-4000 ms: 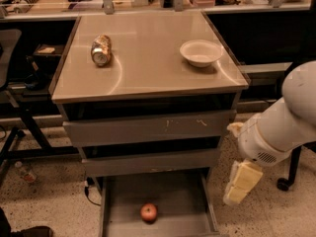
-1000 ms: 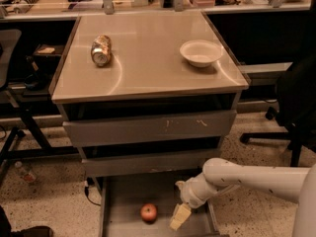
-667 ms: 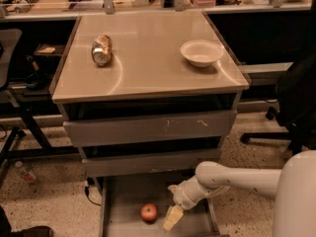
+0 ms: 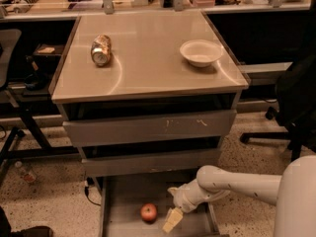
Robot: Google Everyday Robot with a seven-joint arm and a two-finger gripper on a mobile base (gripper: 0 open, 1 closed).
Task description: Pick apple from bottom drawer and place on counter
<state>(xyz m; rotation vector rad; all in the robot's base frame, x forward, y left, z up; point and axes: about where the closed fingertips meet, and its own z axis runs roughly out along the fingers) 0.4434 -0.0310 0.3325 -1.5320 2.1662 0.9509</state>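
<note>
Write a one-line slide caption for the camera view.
Gripper down in the open bottom drawer beside the apple; a crushed can and white bowl sit on the counter.

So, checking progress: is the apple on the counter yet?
No, the apple sits in the bottom drawer, gripper just right of it.

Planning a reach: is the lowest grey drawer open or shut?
Open: the grey metal bottom drawer is pulled out, the small red apple on its floor, the gripper beside the apple.

Warm overhead light glares off the counter point(image 4: 148, 68) (gripper point(image 4: 171, 220) over the dim bottom drawer point(image 4: 123, 194)).
</note>
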